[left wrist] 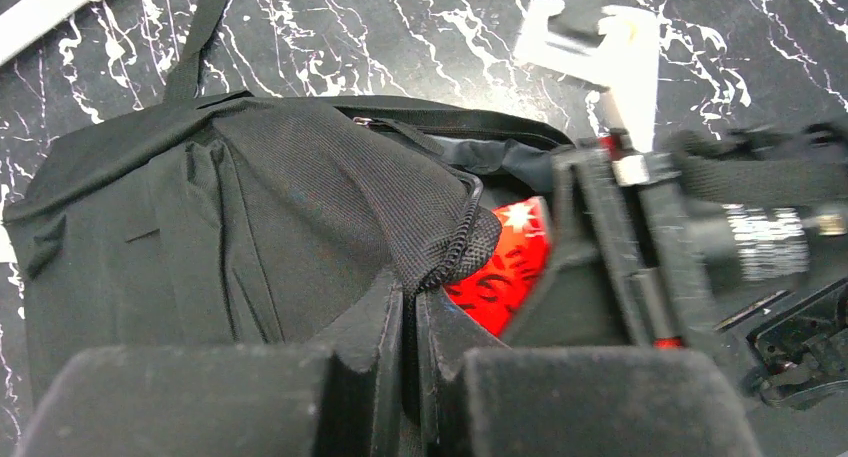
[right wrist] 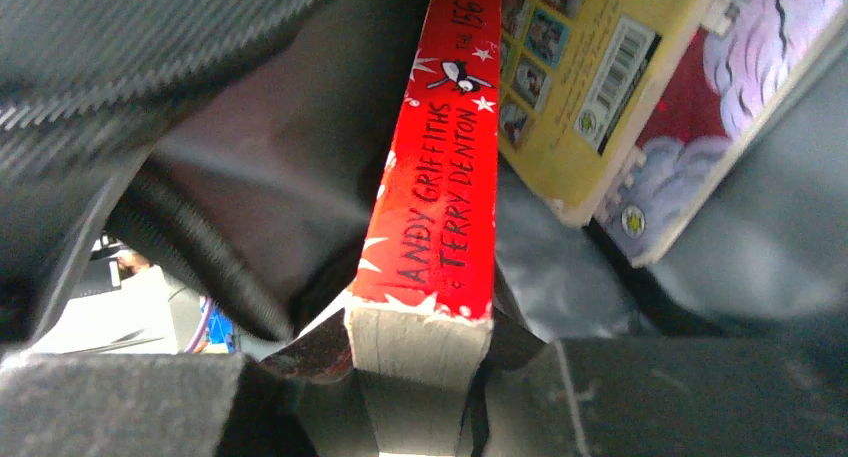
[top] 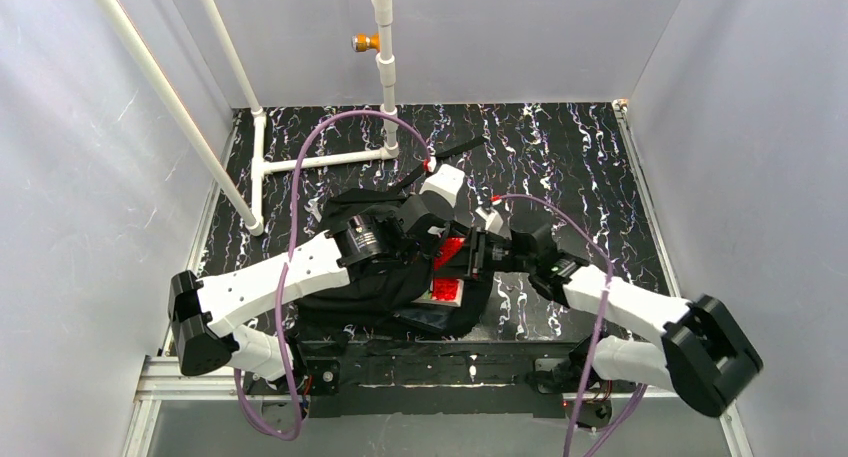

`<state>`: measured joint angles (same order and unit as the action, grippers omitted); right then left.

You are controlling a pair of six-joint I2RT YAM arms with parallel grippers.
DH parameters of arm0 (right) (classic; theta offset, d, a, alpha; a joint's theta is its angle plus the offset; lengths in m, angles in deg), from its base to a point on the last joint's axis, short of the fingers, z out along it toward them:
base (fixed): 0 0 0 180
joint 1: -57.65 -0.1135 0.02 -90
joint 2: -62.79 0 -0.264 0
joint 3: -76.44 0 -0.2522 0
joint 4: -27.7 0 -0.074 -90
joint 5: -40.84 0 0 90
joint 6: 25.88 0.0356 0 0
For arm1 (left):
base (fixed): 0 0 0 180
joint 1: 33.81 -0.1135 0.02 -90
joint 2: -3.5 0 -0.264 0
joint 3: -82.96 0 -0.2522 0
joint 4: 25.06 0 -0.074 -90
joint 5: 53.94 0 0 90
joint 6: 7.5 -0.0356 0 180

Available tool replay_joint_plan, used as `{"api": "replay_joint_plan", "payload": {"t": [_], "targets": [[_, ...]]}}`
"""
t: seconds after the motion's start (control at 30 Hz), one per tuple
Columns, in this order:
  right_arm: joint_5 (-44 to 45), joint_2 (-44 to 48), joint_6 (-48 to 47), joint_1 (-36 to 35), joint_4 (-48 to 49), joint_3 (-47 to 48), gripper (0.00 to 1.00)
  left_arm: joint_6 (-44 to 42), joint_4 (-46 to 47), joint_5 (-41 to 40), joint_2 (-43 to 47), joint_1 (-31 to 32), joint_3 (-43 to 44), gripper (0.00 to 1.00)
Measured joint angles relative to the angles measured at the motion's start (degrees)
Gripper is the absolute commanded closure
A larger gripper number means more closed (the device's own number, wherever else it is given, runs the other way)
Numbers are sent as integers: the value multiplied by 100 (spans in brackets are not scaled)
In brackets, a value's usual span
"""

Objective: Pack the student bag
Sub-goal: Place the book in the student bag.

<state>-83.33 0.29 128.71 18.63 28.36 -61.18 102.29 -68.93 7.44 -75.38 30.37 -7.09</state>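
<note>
The black student bag (top: 360, 287) lies in the middle of the table, its opening to the right; it also fills the left wrist view (left wrist: 200, 217). My left gripper (top: 425, 239) is shut on the bag's zipper edge (left wrist: 455, 247) and holds the opening up. My right gripper (top: 478, 259) is shut on a red book (right wrist: 440, 177), gripped by its bottom edge, spine toward the camera, partly inside the opening. The red book also shows in the top view (top: 450, 267) and in the left wrist view (left wrist: 505, 267). A yellow book (right wrist: 590, 77) lies inside the bag beside it.
A white pipe frame (top: 300, 162) stands at the back left of the black marbled table (top: 580, 157). A purple cable (top: 320, 137) loops above the bag. Grey walls close in both sides.
</note>
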Motion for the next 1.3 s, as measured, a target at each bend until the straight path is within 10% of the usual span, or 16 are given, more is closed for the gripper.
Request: {"api": "replay_joint_plan", "payload": {"t": [0.37, 0.53, 0.67, 0.87, 1.2, 1.3], "targets": [[680, -2677, 168, -356, 2227, 573, 49, 210, 15, 153, 195, 0, -216, 100], [986, -2594, -275, -431, 1757, 695, 18, 256, 57, 186, 319, -9, -348, 100], [1355, -1893, -890, -446, 535, 702, 15, 286, 142, 232, 400, -9, -509, 100], [1740, -986, -1449, -444, -612, 706, 33, 299, 223, 295, 404, -9, -553, 100], [1604, -1827, -1657, -446, -584, 772, 99, 339, 225, 389, 404, -11, -553, 100], [1401, -2009, -1644, -450, -339, 870, 99, 367, 219, 391, 407, -11, -553, 100]]}}
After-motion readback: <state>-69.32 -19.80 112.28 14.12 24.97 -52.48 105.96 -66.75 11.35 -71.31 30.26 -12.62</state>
